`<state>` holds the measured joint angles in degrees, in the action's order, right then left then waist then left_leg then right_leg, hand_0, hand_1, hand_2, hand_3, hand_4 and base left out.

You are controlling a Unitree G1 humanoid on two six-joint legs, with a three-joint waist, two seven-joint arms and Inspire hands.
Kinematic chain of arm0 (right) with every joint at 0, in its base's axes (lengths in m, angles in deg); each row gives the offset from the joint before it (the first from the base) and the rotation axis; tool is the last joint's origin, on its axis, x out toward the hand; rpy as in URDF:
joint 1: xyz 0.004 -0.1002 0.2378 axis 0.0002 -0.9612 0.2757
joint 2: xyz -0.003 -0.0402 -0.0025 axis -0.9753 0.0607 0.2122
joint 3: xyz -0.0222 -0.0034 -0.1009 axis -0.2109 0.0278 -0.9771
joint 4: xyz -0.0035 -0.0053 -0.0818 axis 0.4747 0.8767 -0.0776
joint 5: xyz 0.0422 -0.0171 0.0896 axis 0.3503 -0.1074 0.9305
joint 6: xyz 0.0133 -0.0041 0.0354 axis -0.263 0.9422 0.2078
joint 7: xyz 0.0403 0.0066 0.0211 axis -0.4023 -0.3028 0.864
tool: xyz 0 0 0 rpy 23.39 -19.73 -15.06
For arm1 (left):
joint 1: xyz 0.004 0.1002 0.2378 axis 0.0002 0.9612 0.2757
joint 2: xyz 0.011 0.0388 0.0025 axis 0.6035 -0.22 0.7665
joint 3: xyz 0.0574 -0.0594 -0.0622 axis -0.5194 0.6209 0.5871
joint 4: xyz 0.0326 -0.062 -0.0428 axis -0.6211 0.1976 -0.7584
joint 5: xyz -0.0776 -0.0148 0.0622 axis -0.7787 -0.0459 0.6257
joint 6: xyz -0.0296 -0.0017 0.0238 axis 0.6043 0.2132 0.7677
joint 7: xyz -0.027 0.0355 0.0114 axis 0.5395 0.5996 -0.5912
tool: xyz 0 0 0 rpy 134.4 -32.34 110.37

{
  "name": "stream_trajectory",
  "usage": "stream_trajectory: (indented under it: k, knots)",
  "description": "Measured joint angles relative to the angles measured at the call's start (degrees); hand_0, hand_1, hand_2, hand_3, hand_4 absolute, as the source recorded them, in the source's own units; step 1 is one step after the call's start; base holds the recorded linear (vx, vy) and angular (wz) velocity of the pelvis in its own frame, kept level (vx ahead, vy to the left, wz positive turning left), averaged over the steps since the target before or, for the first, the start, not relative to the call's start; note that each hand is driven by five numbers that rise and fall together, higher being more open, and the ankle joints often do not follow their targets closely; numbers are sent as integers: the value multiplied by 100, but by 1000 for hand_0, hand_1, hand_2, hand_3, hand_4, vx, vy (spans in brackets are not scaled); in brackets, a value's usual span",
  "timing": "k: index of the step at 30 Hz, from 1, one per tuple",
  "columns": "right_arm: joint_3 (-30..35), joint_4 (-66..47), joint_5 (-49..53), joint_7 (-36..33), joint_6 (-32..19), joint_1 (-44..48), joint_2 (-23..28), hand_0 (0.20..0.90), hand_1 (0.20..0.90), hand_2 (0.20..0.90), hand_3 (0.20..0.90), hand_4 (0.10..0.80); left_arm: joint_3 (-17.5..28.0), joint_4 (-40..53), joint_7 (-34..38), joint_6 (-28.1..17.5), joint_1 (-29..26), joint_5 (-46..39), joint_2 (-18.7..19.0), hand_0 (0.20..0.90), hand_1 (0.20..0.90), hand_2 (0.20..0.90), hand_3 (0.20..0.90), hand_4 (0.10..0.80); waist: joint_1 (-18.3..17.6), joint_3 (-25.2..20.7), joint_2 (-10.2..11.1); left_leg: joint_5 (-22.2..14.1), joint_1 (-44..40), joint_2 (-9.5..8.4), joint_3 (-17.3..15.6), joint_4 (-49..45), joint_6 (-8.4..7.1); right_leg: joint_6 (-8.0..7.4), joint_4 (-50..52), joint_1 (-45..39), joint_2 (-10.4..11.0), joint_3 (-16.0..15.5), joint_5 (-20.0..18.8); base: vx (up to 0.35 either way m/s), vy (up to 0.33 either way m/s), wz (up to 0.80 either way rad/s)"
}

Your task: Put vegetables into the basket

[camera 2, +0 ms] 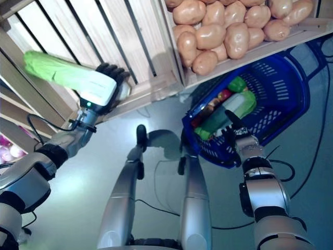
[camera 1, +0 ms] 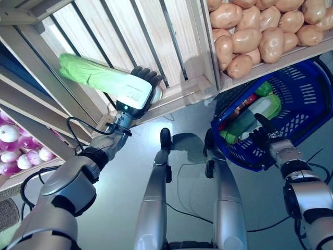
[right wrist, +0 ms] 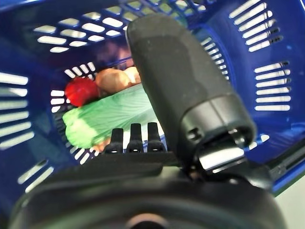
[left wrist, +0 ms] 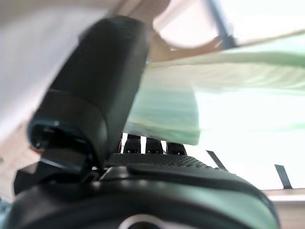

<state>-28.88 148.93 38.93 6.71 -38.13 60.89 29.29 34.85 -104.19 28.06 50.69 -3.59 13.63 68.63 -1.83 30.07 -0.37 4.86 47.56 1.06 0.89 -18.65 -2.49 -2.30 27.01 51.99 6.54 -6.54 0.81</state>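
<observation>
My left hand [camera 1: 139, 89] is closing on a long pale-green cabbage [camera 1: 88, 73] in front of the wooden stand's slats. It also shows in the right eye view [camera 2: 57, 70] and close up in the left wrist view [left wrist: 219, 102], with the thumb [left wrist: 95, 90] open beside it. The blue plastic basket [camera 1: 304, 99] stands on the floor at the right. In it lie a long green cabbage [right wrist: 114, 119], a red round vegetable [right wrist: 81, 90] and brown potatoes [right wrist: 116, 78]. My right hand [camera 1: 265, 134] is at the basket's near rim, fingers straight.
A wooden stand [camera 1: 156, 31] with slatted crates fills the back and left. A shelf of potatoes [camera 1: 260, 31] hangs just above the basket. Grey floor [camera 1: 187, 156] lies between stand and basket.
</observation>
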Motion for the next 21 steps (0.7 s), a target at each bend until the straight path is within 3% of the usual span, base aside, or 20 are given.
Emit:
stream_trajectory:
  k: [11,14,16,21]
  knots:
    - [-14,-32,-213,-2,-40,-57,-206,900,900,900,900,800,36,-243,-27,68,-6,-6,-121,300,300,300,300,400,-47,3,189,-33,-255,54,-127,9,21,2,-204,-308,-62,100,-110,-3,12,-5]
    - [-128,-160,-447,11,-250,-229,-232,900,900,900,900,800,96,-243,-8,-143,48,3,-123,300,300,300,300,400,-42,4,217,-66,-491,69,-125,24,13,6,-231,-549,-74,86,-107,11,-2,-1]
    - [-208,-499,-879,38,-566,-480,-328,900,900,900,900,800,286,-180,105,-364,191,6,-110,300,300,300,300,400,-40,-1,237,-65,-795,88,-122,150,9,5,-360,-860,-100,76,-105,46,13,-5]
    - [-661,-3073,-2272,-168,-1441,-2078,-448,900,900,900,900,800,1501,1637,590,-722,1375,4,214,300,300,300,300,400,-61,-10,260,22,-1651,129,-127,756,-24,-38,-764,-1612,-122,18,-98,113,39,-4]
